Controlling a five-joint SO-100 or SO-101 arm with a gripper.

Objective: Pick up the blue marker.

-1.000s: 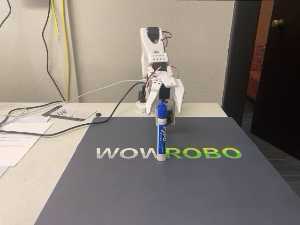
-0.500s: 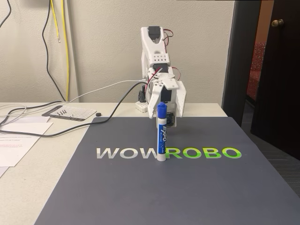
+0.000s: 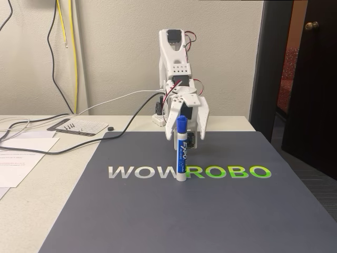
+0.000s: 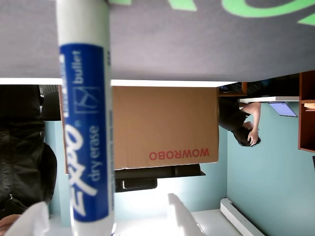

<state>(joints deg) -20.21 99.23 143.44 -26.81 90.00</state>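
The blue marker point(image 3: 181, 153) stands upright on its white end on the grey WOWROBO mat point(image 3: 158, 211), blue cap on top. Just behind it, my white gripper point(image 3: 185, 134) hangs open with its fingertips pointing down, one on each side of the cap as the fixed view shows it. In the wrist view, which is upside down, the marker's EXPO label point(image 4: 84, 128) looms close at the left. The gripper point(image 4: 106, 216) shows there as two white fingertips point(image 4: 179, 216) at the bottom edge, spread either side of the barrel without touching it.
Black and white cables point(image 3: 79, 142), papers point(image 3: 21, 158) and a small card point(image 3: 79, 126) lie on the table left of the mat. A dark door point(image 3: 310, 79) stands at the right. The wrist view shows a cardboard box point(image 4: 162, 123) and a person point(image 4: 243, 123) beyond the table.
The gripper has come down and forward toward the marker, its fingers now level with the cap. The marker has not moved.
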